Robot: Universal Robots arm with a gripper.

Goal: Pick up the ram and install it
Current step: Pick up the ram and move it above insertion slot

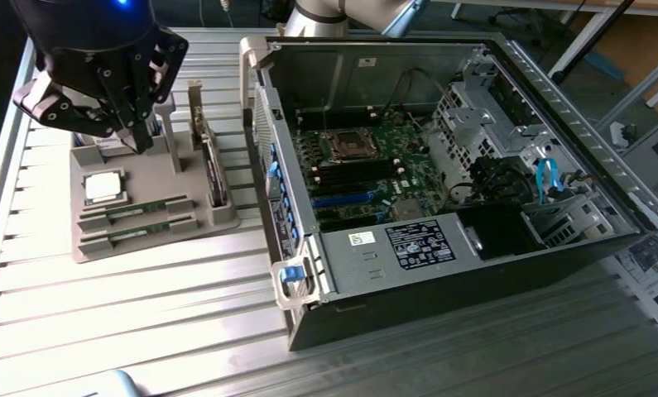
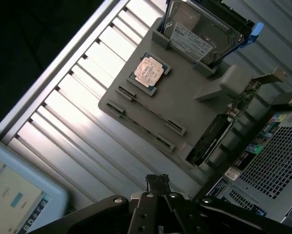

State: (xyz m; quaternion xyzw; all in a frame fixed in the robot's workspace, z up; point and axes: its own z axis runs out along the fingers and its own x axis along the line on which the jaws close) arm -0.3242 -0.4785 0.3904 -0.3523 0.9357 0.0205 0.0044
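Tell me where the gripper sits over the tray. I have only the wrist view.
Observer: In the exterior view the gripper hangs shut and empty over the tray, at the end away from the two ram sticks, just beyond the CPU.
Operator: Report the case's state.
Observer: The computer case lies on its side with its open side up, so the motherboard is exposed.
Operator: Describe the slots.
Observer: Long black slots run beside the CPU socket. I can see no stick in them.
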